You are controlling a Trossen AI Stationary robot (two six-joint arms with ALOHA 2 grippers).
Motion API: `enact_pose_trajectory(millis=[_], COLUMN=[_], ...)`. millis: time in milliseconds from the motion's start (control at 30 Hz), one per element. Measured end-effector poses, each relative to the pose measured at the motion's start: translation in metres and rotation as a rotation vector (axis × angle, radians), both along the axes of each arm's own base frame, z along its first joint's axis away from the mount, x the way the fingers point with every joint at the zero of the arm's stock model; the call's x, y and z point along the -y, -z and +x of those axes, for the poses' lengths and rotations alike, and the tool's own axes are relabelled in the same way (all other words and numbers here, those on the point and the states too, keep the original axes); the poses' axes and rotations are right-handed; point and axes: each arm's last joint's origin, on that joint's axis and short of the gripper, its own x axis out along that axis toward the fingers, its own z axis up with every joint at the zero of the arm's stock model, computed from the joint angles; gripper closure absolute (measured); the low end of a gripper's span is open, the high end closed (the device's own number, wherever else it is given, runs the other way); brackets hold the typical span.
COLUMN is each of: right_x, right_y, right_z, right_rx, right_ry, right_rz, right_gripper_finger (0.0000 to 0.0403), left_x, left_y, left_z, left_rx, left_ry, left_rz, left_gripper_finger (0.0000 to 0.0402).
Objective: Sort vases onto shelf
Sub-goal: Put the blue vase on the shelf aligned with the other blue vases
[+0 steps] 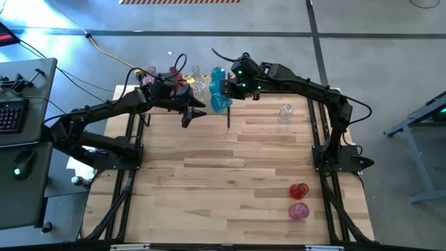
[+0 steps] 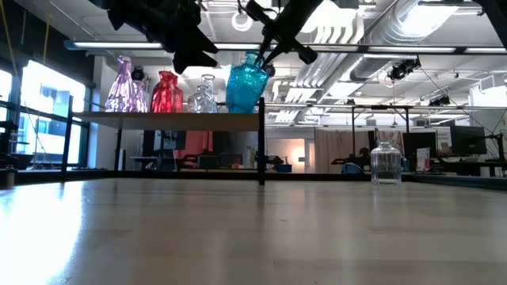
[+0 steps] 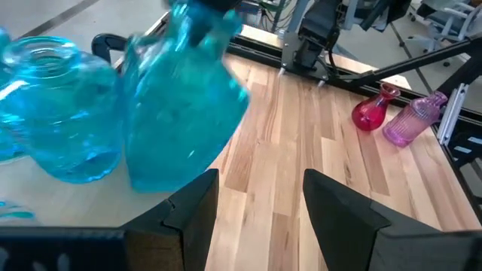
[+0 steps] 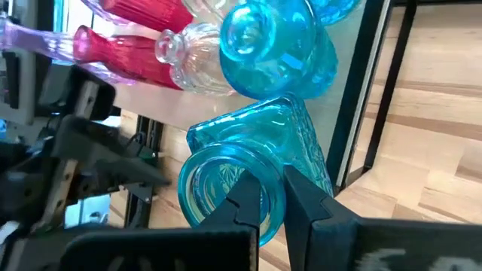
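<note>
Sorting is well over halfway, by the look of it. On the surface (image 1: 230,167), the shelf (image 2: 174,115) at upper centre of the high view carries a double row: two pink vases (image 2: 123,85), two red vases (image 2: 165,92), two clear vases (image 2: 204,94) and two blue vases (image 4: 282,38). A third blue vase (image 4: 248,169) stands at the row's right end, near the shelf's edge, apparently being set down. The right claw (image 4: 271,197) pinches its rim, one finger inside the mouth and one outside, closed on the glass.

Three pieces appear left to move: a clear bottle (image 1: 286,112) standing alone right of the shelf, and a red vase (image 1: 299,190) and pink vase (image 1: 299,210) close together at lower right of the high view.

The left claw (image 1: 193,115) hangs just in front of the shelf, left of the blue vases, fingers (image 3: 197,207) apart and empty. Parked there, it crowds the approach, and the row itself is tight: the vases stand touching or nearly so, so any nudge on release could likely tip a neighbour or push the end vase off the edge.

Off the surface, a keyboard (image 1: 8,115) sits at far left, and cables (image 1: 111,56) trail across the floor.
</note>
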Motion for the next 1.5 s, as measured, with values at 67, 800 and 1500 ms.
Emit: enact_pose_trajectory(millis=[67, 800, 1500], right_x=[-0.001, -0.004, -0.001], right_y=[0.004, 0.005, 0.004], right_z=[0.004, 0.008, 0.007], right_rx=[-0.005, 0.002, 0.015], right_ry=[-0.006, -0.018, -0.036], right_rz=[0.002, -0.004, 0.004], right_gripper_finger=[0.0398, 0.0398, 0.0398], left_x=[0.002, 0.006, 0.000], left_y=[0.000, 0.003, 0.031], left_z=[0.001, 0.007, 0.038], left_rx=[0.000, -0.016, -0.065], left_ry=[0.006, -0.010, -0.058], left_rz=[0.001, 0.000, 0.011], left_gripper_finger=[0.0216, 0.0216, 0.0216])
